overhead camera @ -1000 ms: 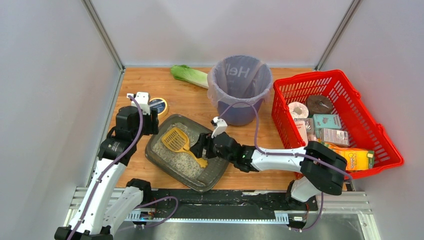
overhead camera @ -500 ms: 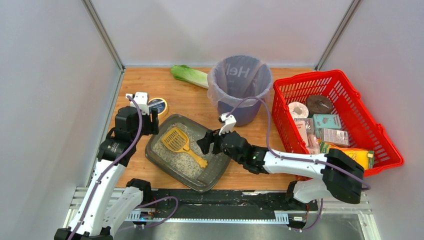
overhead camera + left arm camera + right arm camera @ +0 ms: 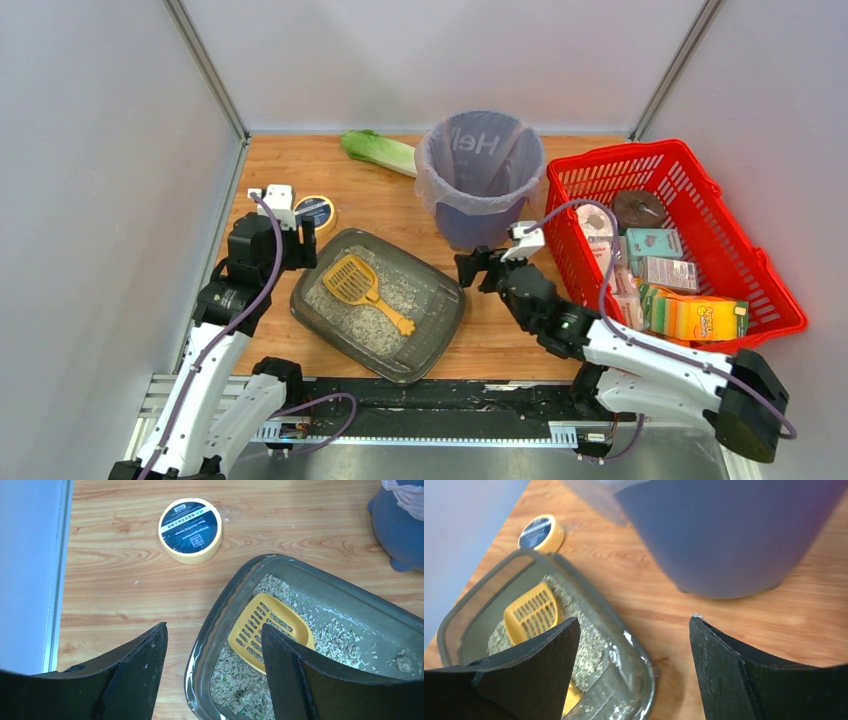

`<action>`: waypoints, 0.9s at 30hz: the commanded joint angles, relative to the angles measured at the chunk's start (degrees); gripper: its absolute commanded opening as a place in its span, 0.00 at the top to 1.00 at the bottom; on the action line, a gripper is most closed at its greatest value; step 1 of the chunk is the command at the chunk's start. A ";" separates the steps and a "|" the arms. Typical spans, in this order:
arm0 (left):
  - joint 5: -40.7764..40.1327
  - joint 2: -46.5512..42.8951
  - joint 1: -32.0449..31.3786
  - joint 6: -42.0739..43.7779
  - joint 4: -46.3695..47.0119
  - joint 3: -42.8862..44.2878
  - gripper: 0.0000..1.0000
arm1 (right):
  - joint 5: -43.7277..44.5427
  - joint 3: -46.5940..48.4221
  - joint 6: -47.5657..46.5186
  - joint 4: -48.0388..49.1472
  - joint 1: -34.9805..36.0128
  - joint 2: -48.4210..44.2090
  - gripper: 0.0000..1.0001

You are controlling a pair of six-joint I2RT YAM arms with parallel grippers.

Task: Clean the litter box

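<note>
1. Dark grey plastic is what the litter box [image 3: 432,300] is made of. It is set on the wooden table [image 3: 380,200], near the front edge and left of the middle.
2. The box is partly filled with grey-beige litter [image 3: 385,318]. A yellow scoop [image 3: 352,280] is laid flat in it, with its slotted head toward the far left and its handle toward the near right.
3. The left gripper [image 3: 214,626] is held over the far left edge of the box. Its jaws are spread apart and nothing is held between them.
4. The right gripper [image 3: 478,268] is held above the bare table, just right of the box and just in front of the bin. Its jaws are spread apart too, and nothing is held.
5. A purple bin [image 3: 478,222] lined with a thin bag is stood behind the box, near its far right corner.
6. A yellow tape roll [image 3: 190,530] is laid flat on the table, just beyond the far left corner of the box and not touching it.
7. A green lettuce [image 3: 380,150] is laid at the back of the table, left of the bin.
8. A red basket [image 3: 615,157] is placed on the right side, with boxes and packets packed inside.
</note>
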 commanded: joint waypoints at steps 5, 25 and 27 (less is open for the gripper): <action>0.71 -0.56 -0.15 -1.16 2.20 0.56 0.22 | 6.42 0.73 -5.46 -10.09 -6.77 -15.98 0.17; 1.41 -8.29 -0.15 -0.46 6.94 -2.34 0.21 | 16.44 13.13 -29.71 -19.34 -7.13 -31.81 0.17; 1.41 -8.38 -0.15 -0.46 6.94 -2.25 0.21 | 16.79 13.04 -30.42 -19.51 -7.04 -32.60 0.17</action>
